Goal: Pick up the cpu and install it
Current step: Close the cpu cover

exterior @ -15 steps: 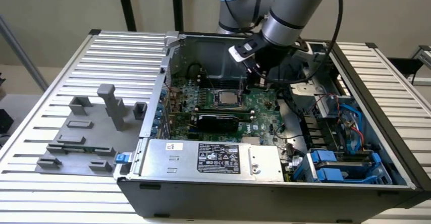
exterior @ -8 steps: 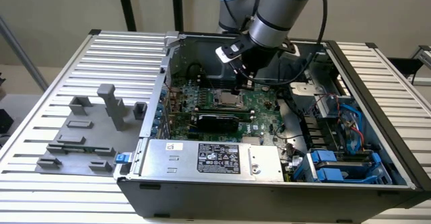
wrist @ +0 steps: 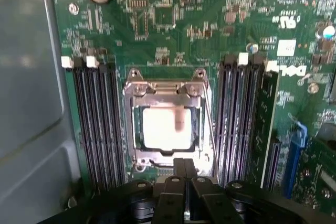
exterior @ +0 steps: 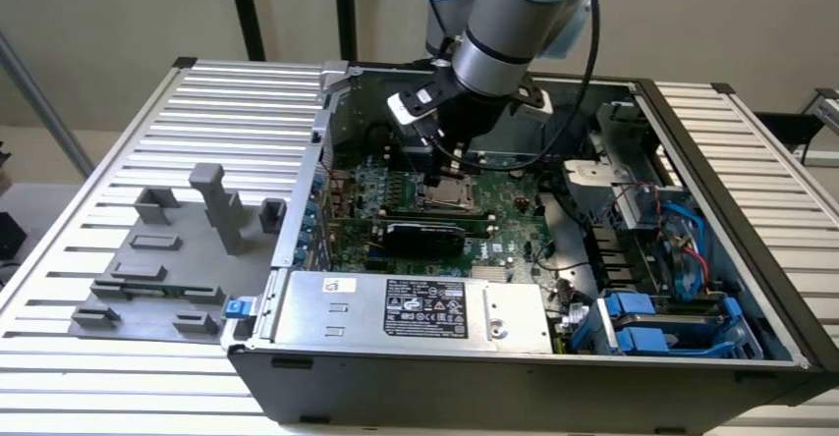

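Looking down on the socket (wrist: 131,95), we saw the cpu (wrist: 167,128) lying flat inside it, and the closed, empty tool (wrist: 184,165) just beside its frame. We judged the placing done; whatever followed called for leaving the cpu undisturbed.

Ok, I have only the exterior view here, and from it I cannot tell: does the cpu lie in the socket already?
Observer: Yes. In the wrist view the cpu lies flat inside the metal socket frame.
Operator: Does the gripper hold it?
Observer: No. The gripper is shut with nothing between its fingers, over the frame's edge and apart from the cpu.
Operator: Is something on the cpu's top?
Observer: A pinkish streak shows on its pale top; mark or reflection, I cannot tell.
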### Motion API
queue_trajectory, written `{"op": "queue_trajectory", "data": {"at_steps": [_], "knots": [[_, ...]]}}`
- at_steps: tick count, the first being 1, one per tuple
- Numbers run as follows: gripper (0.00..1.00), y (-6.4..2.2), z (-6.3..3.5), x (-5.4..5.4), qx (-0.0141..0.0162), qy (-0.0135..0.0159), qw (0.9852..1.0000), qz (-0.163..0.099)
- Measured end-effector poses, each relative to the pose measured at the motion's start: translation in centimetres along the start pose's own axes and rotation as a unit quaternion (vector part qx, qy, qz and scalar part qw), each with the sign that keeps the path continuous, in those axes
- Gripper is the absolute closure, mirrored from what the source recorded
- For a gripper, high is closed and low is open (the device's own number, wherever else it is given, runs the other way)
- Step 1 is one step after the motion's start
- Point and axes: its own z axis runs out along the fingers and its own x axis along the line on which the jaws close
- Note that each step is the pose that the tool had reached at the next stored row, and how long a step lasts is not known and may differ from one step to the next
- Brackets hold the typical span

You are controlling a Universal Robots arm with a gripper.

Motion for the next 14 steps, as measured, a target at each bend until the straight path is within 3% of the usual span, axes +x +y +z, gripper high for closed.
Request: {"op": "queue_trajectory", "data": {"at_steps": [3,8,14], "knots": [[0.89,-0.69,0.51,0.2,0.0002,0.0002,1.0000,0.000],[0.89,-0.57,1.31,0.9,0.0001,0.0010,1.0000,0.000],[0.89,-0.35,2.24,0.9,0.0002,0.0008,1.0000,0.000]]}}
